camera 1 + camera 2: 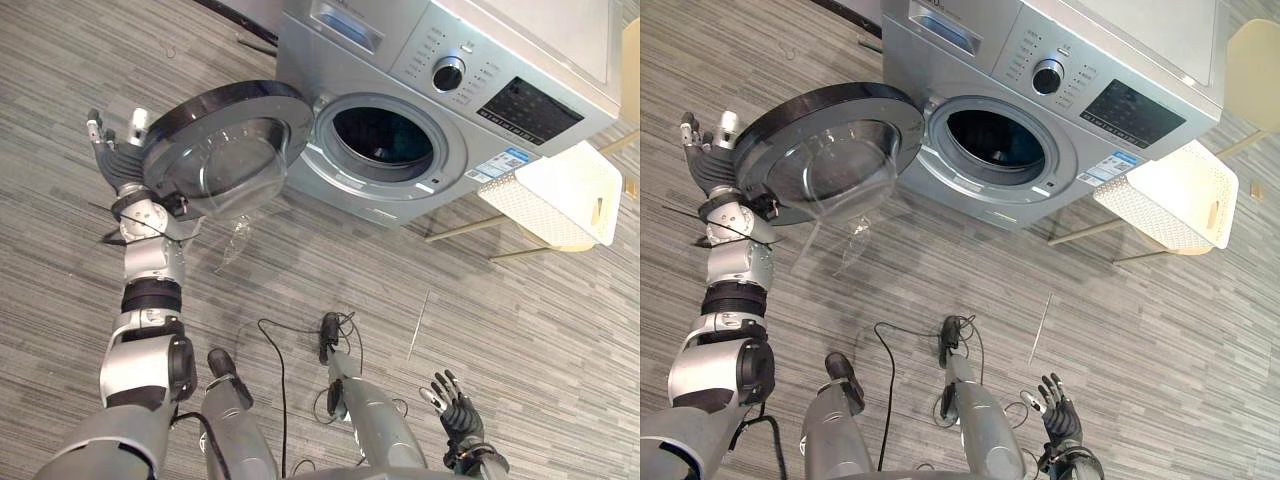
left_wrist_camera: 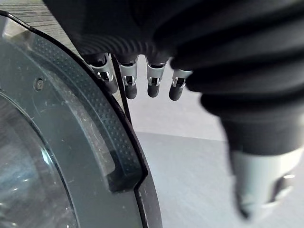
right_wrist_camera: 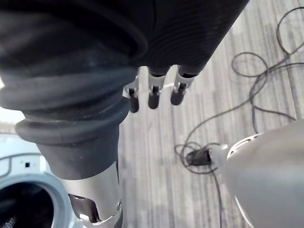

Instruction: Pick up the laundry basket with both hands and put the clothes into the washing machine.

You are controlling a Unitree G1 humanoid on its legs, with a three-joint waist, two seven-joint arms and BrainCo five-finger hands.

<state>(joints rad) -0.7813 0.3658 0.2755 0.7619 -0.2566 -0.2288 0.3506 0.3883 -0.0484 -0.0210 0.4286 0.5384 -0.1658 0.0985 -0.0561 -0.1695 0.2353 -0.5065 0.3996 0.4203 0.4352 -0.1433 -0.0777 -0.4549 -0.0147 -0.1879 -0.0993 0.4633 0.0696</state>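
A silver washing machine [image 1: 450,60] stands ahead with its round dark-rimmed glass door [image 1: 225,150] swung wide to the left. The drum opening [image 1: 382,140] is dark inside. My left hand [image 1: 105,140] is raised at the door's outer edge, fingers [image 2: 128,80] straight beside the rim [image 2: 95,133] and holding nothing. A white perforated laundry basket [image 1: 560,195] sits to the right of the machine, tilted, and what it holds is hidden. Low at the right, far from the basket, my right hand [image 1: 455,405] hangs open over the floor, fingers [image 3: 153,92] relaxed.
Thin wooden legs [image 1: 470,228] stick out under the basket by the machine's lower right corner. A pale slender stick [image 1: 417,325] lies on the striped grey floor between me and the machine. A light wooden seat [image 1: 1250,70] shows at the far right.
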